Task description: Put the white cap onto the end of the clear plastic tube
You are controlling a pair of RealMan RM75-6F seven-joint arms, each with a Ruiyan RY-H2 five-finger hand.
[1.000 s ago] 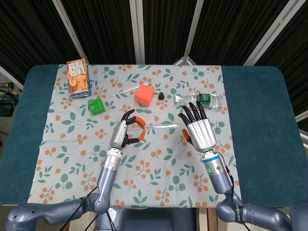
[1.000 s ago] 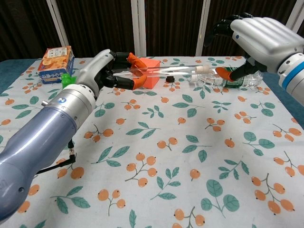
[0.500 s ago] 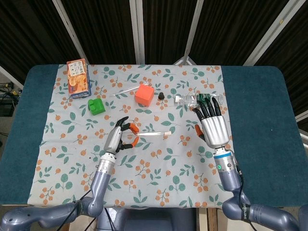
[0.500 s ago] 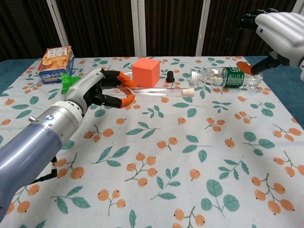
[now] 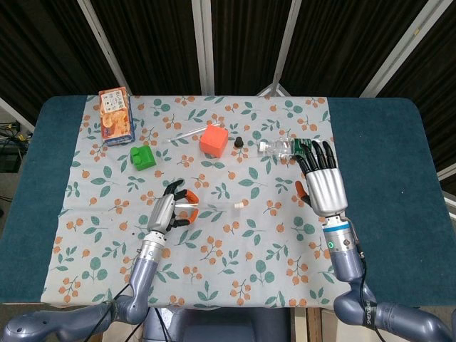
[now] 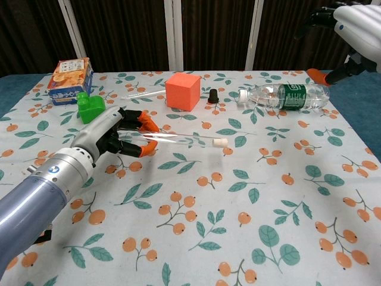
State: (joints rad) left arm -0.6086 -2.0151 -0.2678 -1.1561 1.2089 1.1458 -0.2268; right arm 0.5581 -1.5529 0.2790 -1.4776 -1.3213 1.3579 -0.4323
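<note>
From the head view, the left hand has dropped nearer, pinching the clear plastic tube, whose white cap now sits on its right end. The right hand has withdrawn rightward, fingers spread, holding nothing.

The chest view shows the capped tube held low over the tablecloth, so capping looks finished.

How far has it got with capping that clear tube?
The capping itself looks done: a white cap sits on the far end of the clear plastic tube. The left hand holds the tube's other end, low over the tablecloth. The right hand is raised off to the side, holding nothing. What seems left is setting the tube down and letting go.
</note>
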